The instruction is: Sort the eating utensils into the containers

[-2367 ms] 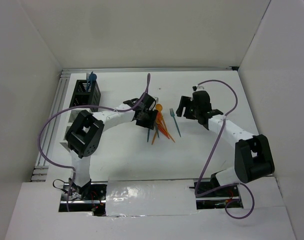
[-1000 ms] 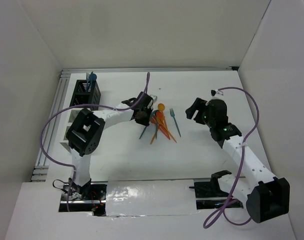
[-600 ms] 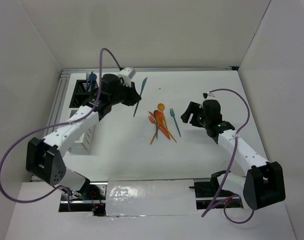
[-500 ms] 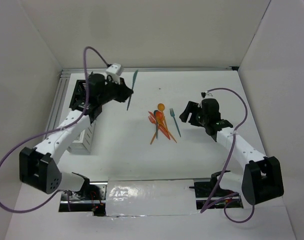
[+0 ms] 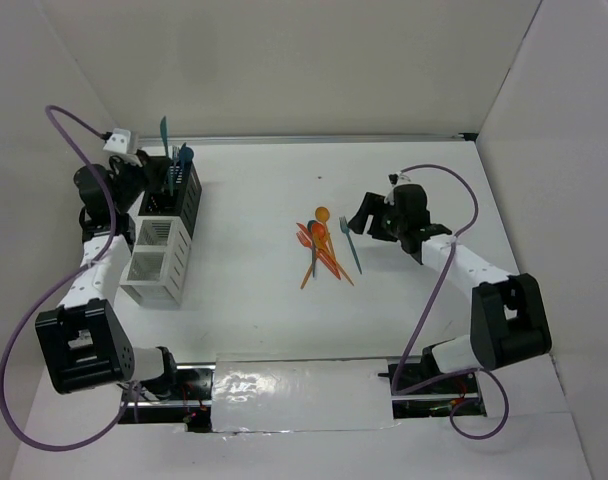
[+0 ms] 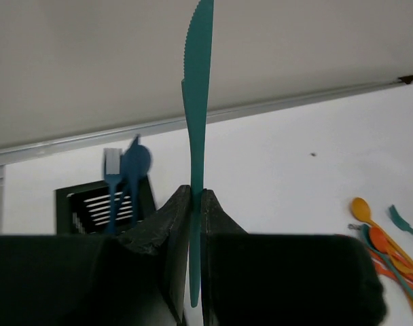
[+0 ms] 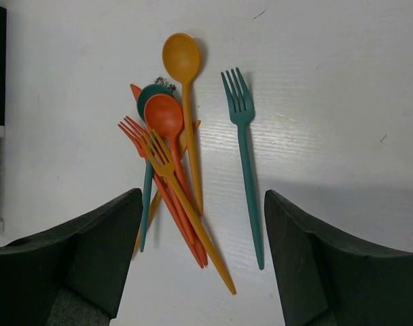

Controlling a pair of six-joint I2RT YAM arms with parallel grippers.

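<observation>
Knife, probably light and slick, is standing upright at upper left, your left gripper pinching its handle low; your right gripper is hanging open.

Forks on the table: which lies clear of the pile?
The teal fork, lying alone; the orange fork and red fork lie tangled with the spoons.

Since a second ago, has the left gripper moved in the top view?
Yes. The left gripper, shut on the teal knife, has swung left, from beside the utensil pile to beside the black mesh bin.
</observation>
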